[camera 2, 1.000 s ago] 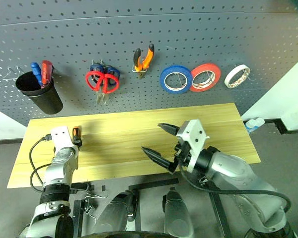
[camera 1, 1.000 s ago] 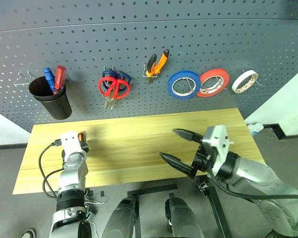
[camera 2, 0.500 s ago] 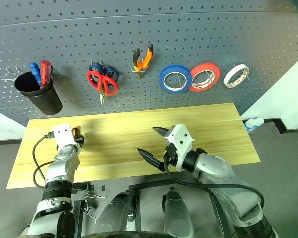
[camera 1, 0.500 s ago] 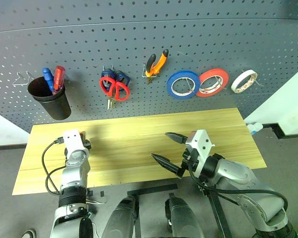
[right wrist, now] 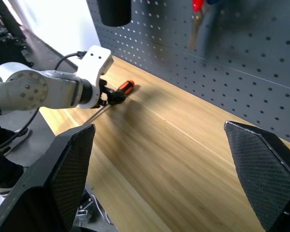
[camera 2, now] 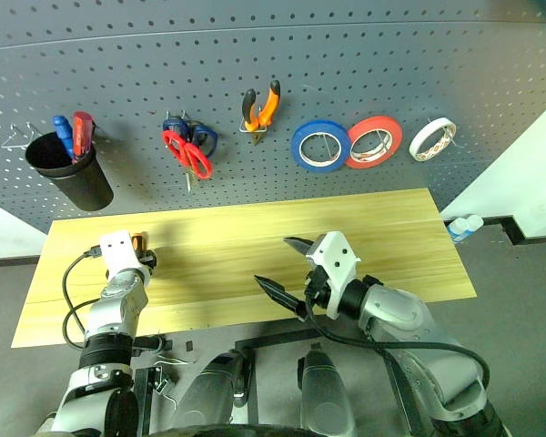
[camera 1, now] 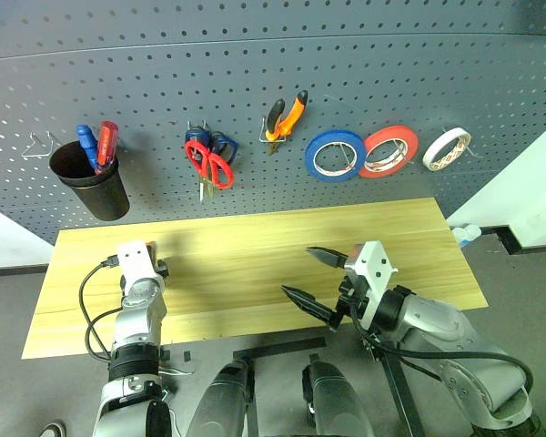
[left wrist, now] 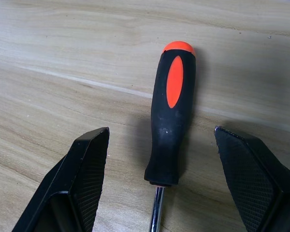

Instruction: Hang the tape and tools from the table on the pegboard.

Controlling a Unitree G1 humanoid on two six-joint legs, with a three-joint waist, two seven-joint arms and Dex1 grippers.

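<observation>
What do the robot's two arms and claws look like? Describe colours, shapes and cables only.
Both arms are rounded silver-grey metal segments with black joints. Each wrist carries a white block. Each claw, left and right, has two black tapered fingers; the wrist views show cross-hatched gripping pads. A black cable loops beside the left forearm, and another runs along the right arm.

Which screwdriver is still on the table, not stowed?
The orange-and-black screwdriver, lying flat on the table between the left gripper's open jaws. The blue and red screwdrivers stand in the black cup on the pegboard.
</observation>
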